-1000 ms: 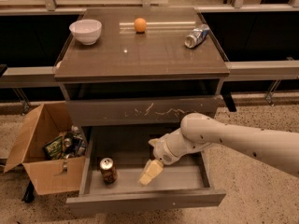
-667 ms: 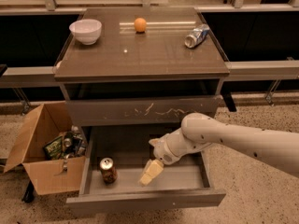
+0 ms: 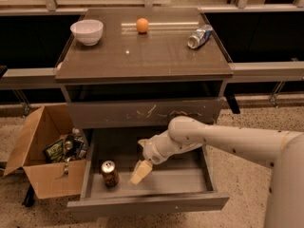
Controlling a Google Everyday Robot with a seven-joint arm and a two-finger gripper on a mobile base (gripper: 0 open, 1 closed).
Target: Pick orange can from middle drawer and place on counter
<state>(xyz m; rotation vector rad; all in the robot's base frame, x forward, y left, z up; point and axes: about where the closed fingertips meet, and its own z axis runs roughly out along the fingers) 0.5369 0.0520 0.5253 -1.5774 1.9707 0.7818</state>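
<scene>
The orange can (image 3: 109,173) stands upright in the left front part of the open middle drawer (image 3: 147,203), silver top up. My gripper (image 3: 141,169) is inside the drawer, low over its floor, a short way to the right of the can and apart from it. The white arm reaches in from the right. The counter (image 3: 142,51) is the glossy brown top of the cabinet above.
On the counter stand a white bowl (image 3: 87,31), an orange ball (image 3: 142,25) and a dented blue-and-silver can (image 3: 199,36) lying on its side. The scratched drawer front (image 3: 142,113) is shut above. An open cardboard box (image 3: 47,151) of cans stands on the floor to the left.
My arm and gripper have moved a little to the left inside the drawer, closer to the orange can. The can has not moved.
</scene>
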